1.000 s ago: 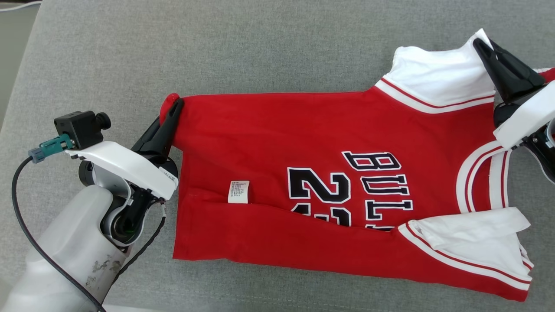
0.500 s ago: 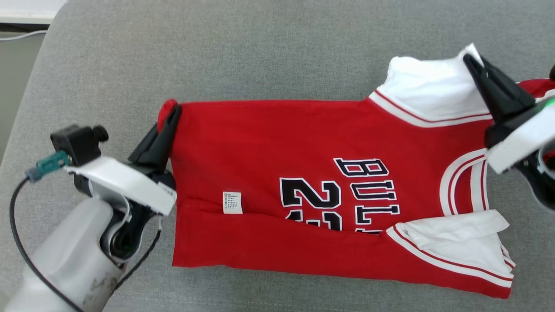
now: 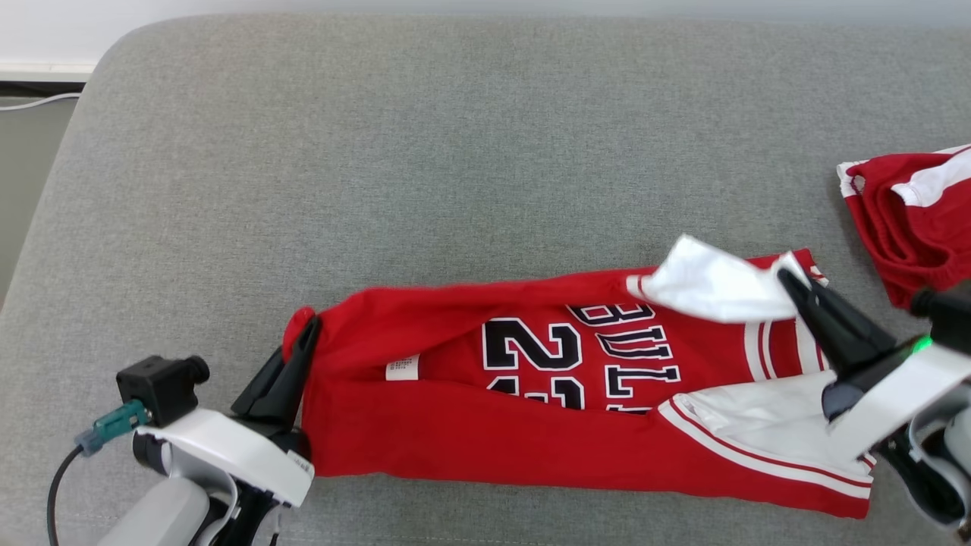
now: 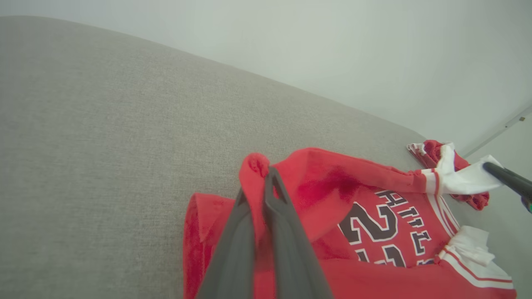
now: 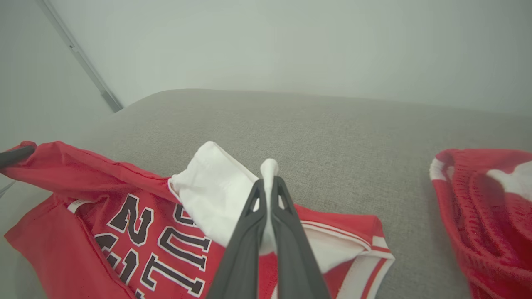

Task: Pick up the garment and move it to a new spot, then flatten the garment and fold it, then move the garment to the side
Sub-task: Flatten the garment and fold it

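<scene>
The garment (image 3: 485, 447) is a red jersey with white sleeves and black lettering, lying across the grey cushion (image 3: 425, 167). My left gripper (image 3: 307, 327) is shut on its red hem corner at the left, seen pinched between the fingers in the left wrist view (image 4: 266, 172). My right gripper (image 3: 787, 277) is shut on the white sleeve (image 3: 709, 284) at the right; in the right wrist view (image 5: 269, 182) the white cloth sticks up between the fingertips. The far long edge is lifted and drawn over toward the near edge, covering only the far tip of the lettering (image 3: 584, 356).
A second red and white piece of clothing (image 3: 910, 220) lies bunched at the cushion's right edge, also in the right wrist view (image 5: 490, 207). The cushion's rounded left edge (image 3: 53, 189) drops off beside a cable. A pale wall (image 5: 291, 41) stands behind.
Both grippers have pulled the jersey's far edge toward the near edge, so the garment now looks much narrower. The head camera has also shifted, bringing the far edge of the cushion into view.
</scene>
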Tool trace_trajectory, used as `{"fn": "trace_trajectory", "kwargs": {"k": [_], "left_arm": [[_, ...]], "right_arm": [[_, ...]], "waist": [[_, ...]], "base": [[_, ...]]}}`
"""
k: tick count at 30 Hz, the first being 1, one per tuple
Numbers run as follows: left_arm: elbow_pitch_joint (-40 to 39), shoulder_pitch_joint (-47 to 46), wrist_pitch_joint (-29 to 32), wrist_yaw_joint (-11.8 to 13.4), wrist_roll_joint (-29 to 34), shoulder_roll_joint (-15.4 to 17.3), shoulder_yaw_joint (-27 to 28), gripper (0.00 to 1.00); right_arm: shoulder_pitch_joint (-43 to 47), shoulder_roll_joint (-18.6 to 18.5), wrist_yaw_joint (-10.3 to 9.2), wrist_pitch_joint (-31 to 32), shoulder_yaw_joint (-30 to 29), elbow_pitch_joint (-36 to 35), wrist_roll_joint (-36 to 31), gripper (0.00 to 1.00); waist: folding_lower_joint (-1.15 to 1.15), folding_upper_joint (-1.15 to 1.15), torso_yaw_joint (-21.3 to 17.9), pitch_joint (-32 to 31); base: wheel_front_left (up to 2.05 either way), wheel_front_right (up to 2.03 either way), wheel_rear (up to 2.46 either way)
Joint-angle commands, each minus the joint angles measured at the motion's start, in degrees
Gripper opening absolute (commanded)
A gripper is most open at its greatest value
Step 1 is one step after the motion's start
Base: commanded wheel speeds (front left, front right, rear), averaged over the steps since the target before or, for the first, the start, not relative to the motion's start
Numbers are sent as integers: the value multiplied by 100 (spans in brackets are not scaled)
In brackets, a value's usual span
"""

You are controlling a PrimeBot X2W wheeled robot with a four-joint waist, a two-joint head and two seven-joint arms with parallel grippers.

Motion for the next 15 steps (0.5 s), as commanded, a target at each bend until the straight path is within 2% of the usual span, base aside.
{"fn": "trace_trajectory", "kwargs": {"k": [1,11,15], "left_arm": [[-115,-14,-74,58,81,221,247,0],[-175,273,-76,205,642,237,673,0],[-213,421,-76,185,862,177,808,0]], "right_arm": [[314,-111,-1,-76,-17,-88,-185,0],[1362,457,-1,-76,-1008,-259,-619,0],[1716,618,-1,-76,-1151,-306,-746,0]], "waist": [[0,0,-14,-14],[0,0,-143,-98],[0,0,-226,-158]], "base": [[0,0,0],[0,0,0],[0,0,0]]}}
